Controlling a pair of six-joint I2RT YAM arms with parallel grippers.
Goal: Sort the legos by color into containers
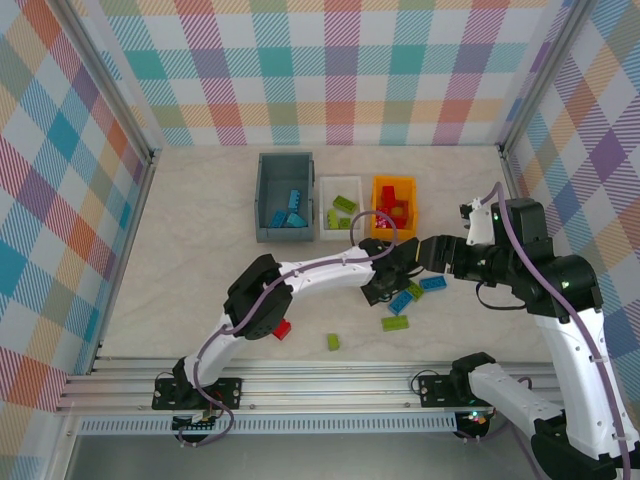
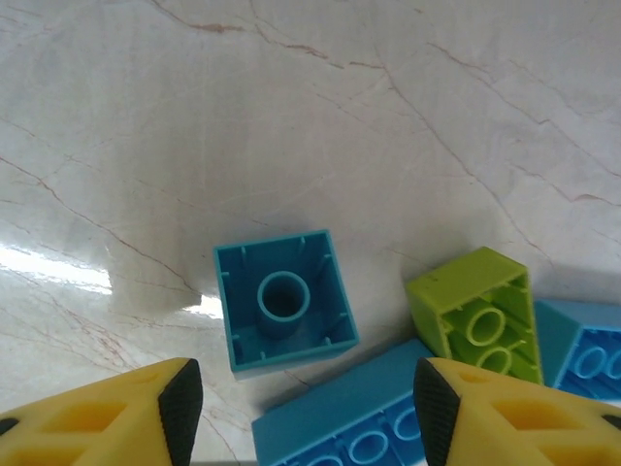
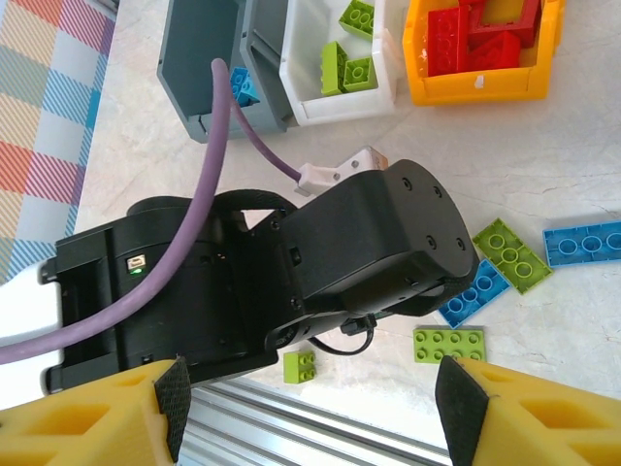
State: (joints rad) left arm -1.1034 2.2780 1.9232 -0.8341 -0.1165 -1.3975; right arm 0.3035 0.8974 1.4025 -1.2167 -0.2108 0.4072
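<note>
The left pincer point(image 2: 306, 400) hangs released over an upturned blue lego point(image 2: 284, 301). The right pincer point(image 3: 315, 405), also released, grasps nothing.

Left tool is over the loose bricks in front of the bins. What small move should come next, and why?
Probably ease the left tool forward and down over the upside-down blue square brick, then close. Its fingers stand open and empty, and the brick lies centred just ahead of them. The lime green brick sits off to the right, so this looks like the cleanest pick.
</note>
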